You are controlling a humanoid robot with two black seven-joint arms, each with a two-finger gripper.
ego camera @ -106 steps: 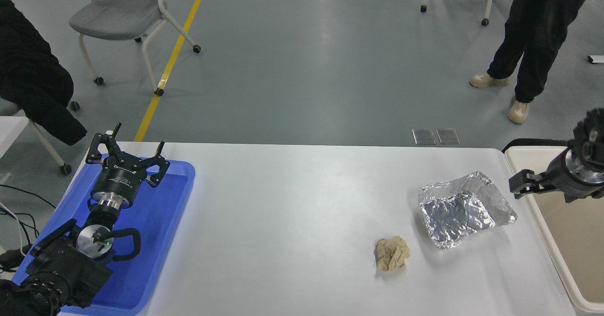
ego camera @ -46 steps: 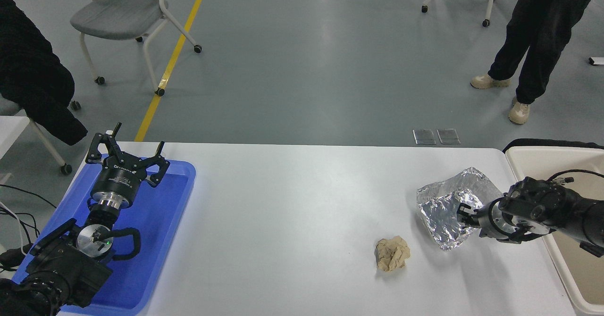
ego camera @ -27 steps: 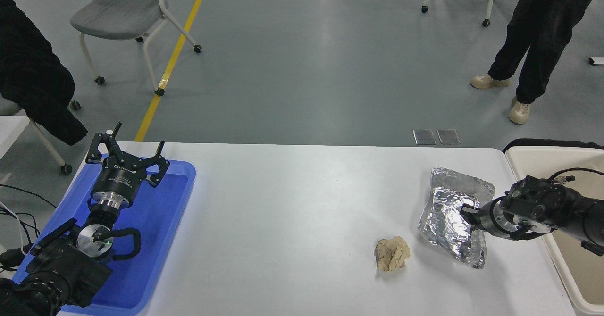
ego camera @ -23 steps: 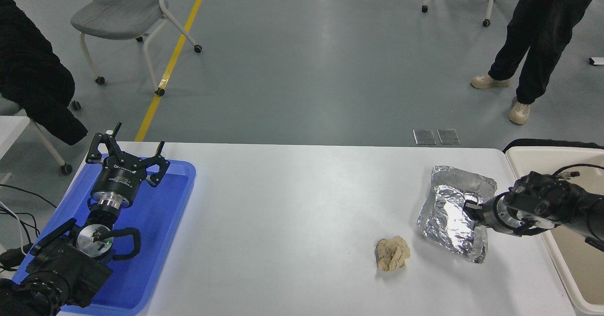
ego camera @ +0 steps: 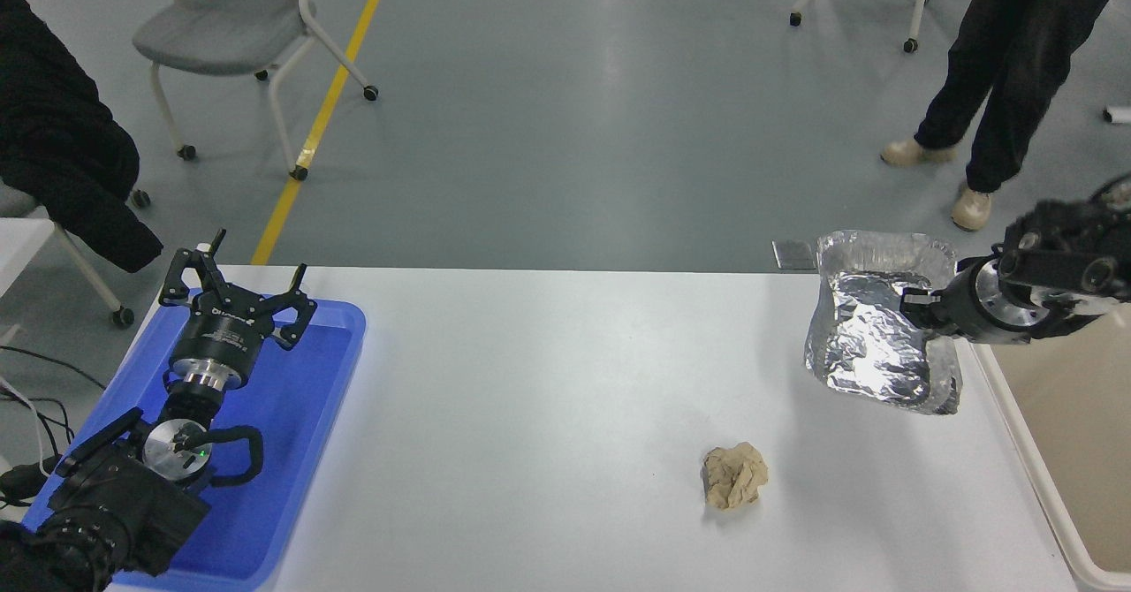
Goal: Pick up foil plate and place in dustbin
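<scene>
The foil plate [ego camera: 870, 327], shiny silver and crinkled, hangs tilted in the air above the table's right end, its hollow facing left. My right gripper [ego camera: 917, 307] comes in from the right edge and is shut on the plate's right rim. The dustbin [ego camera: 1051, 495], a cream tub, stands just right of the table, partly cut off by the picture's edge; the plate is left of its rim. My left gripper [ego camera: 237, 287] is open and parked over the blue tray at the lower left.
A crumpled brown paper ball [ego camera: 733, 477] lies on the white table [ego camera: 548, 415] below and left of the plate. A blue tray [ego camera: 292, 415] lies at the left. A person's legs [ego camera: 998, 79] stand beyond the far right; chairs stand behind.
My right gripper closed on the foil plate's rim on the table, then lifted it up and back toward the far right. The plate now hangs clear of the table. The left arm has not moved.
</scene>
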